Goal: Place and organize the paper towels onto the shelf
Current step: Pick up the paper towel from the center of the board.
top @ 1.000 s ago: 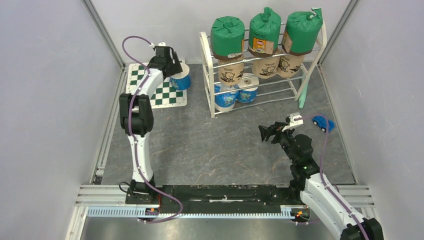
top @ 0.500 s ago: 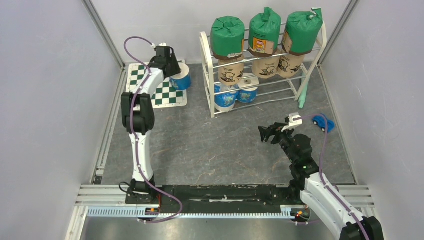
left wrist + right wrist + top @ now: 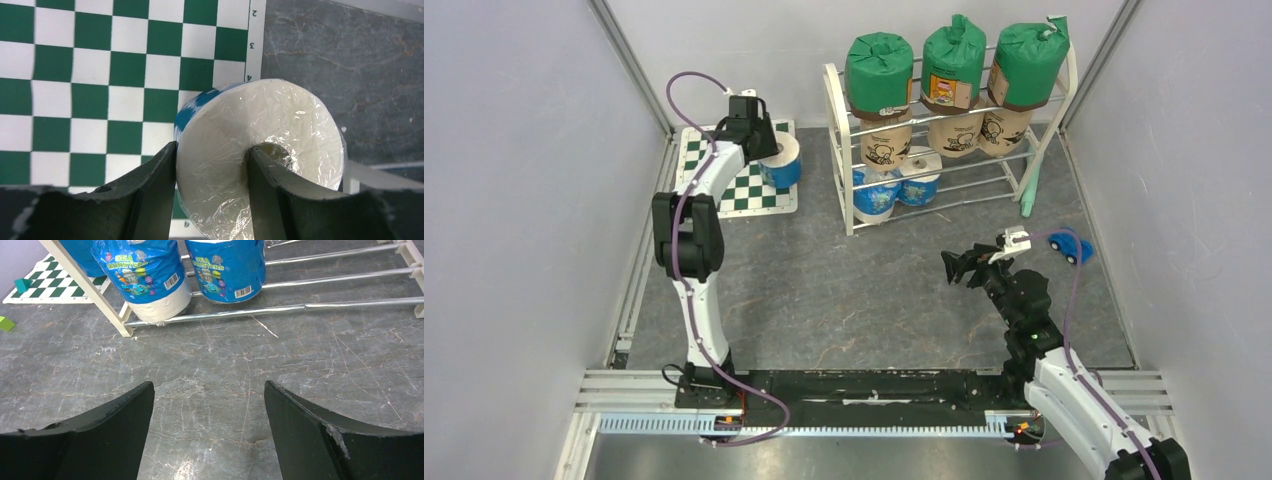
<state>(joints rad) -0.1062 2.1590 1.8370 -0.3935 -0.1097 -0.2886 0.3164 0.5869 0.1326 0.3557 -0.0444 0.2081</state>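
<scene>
Grey desk (image 3: 824, 290) with, upper centre, the shelf (image 3: 839, 150) carrying eight paper towels (image 3: 879, 70) tiered by wrap, and, upper left on the chessboard mat (image 3: 744, 190), the lone blue-wrapped roll (image 3: 781, 160), its wall clenched by the left pincer (image 3: 211, 152), evidently for lifting; right pincer (image 3: 209, 385), lower right, splayed and empty.

The white shelf (image 3: 840, 150) with chrome rods stands at one o'clock. Its top tier carries three green rolls (image 3: 951, 55), with three tan rolls (image 3: 954, 130) beneath and two blue-wrapped rolls (image 3: 874, 192) lowest, at the left end. The third blue roll (image 3: 782, 160) is at eleven o'clock, on the checkered mat (image 3: 749, 190).
</scene>
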